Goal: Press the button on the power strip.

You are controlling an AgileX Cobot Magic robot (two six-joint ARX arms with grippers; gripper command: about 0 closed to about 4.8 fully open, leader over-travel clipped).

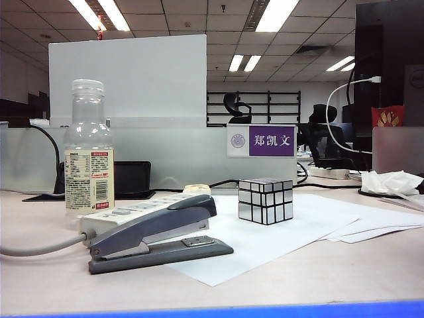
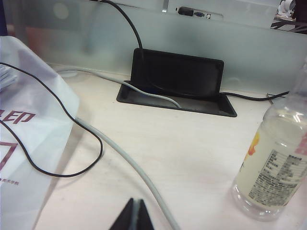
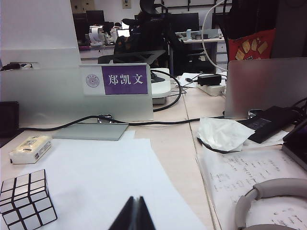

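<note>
Both end effectors, left (image 2: 134, 215) and right (image 3: 134, 213), are seen closed and empty, low in their views. The button (image 1: 122, 212), left of centre on the strip (image 1: 142, 207), is not yet approached; a reach is needed.

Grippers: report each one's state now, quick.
Left gripper: shut, holding nothing, above the desk near the grey cable.
Right gripper: shut, holding nothing, over the white paper.
</note>
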